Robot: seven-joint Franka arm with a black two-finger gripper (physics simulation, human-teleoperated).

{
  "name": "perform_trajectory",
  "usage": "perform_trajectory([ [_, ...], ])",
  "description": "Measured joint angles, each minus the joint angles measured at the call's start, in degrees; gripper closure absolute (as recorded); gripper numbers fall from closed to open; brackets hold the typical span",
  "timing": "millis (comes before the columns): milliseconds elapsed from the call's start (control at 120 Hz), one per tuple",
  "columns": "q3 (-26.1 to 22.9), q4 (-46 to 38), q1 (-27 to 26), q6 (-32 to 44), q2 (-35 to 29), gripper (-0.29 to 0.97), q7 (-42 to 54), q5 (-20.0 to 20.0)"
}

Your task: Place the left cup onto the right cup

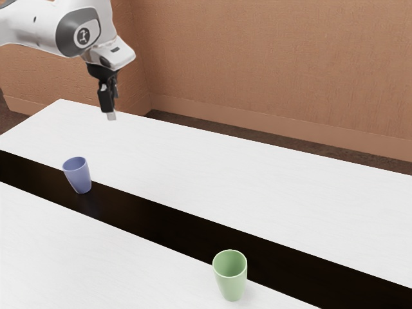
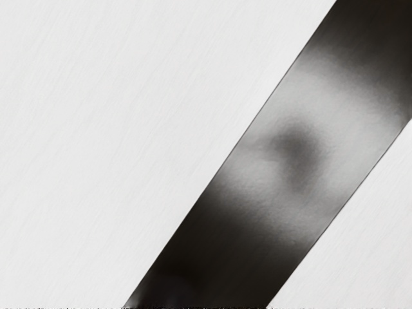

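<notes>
The tool [image 1: 111, 114] hangs above the white desk's [image 1: 257, 180] far edge (wide or narrow, I cannot tell from this side). The lavender cup [image 1: 77, 174] stands upright on the desk's black stripe [image 1: 161, 225], below the tool and well apart from it. The green cup [image 1: 230, 275] stands farther toward the exterior view's right.

A white table [image 1: 257, 180] bears a glossy black stripe [image 1: 193, 237], before a tan wall [image 1: 270, 58].

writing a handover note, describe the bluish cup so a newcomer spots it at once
A dark stripe crosses the white table. At the stripe's edge, toward the exterior view's left, stands the bluish cup, upright. Its one neighbour, the green cup, stands toward the exterior view's right.
</notes>
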Motion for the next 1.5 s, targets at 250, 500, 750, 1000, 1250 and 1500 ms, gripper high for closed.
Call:
perform_trajectory([
  [250,0.2,-3.2,-0.1,-0.2,-0.5,0.0,-0.1,-0.9],
  [500,0.4,-11.6,1.2,2.5,-2.3,0.0,-2.3,-1.0],
  [750,0.4,-18.2,3.4,6.5,-2.6,0.0,-3.9,-1.4],
  [1000,0.4,-22.3,6.0,9.5,-2.9,0.0,-5.0,-1.6],
  [1250,0.4,-22.7,8.1,10.5,-1.7,0.0,-5.4,-0.9],
  [1500,0.4,-22.5,9.4,10.8,0.0,0.0,-5.3,-0.1],
])
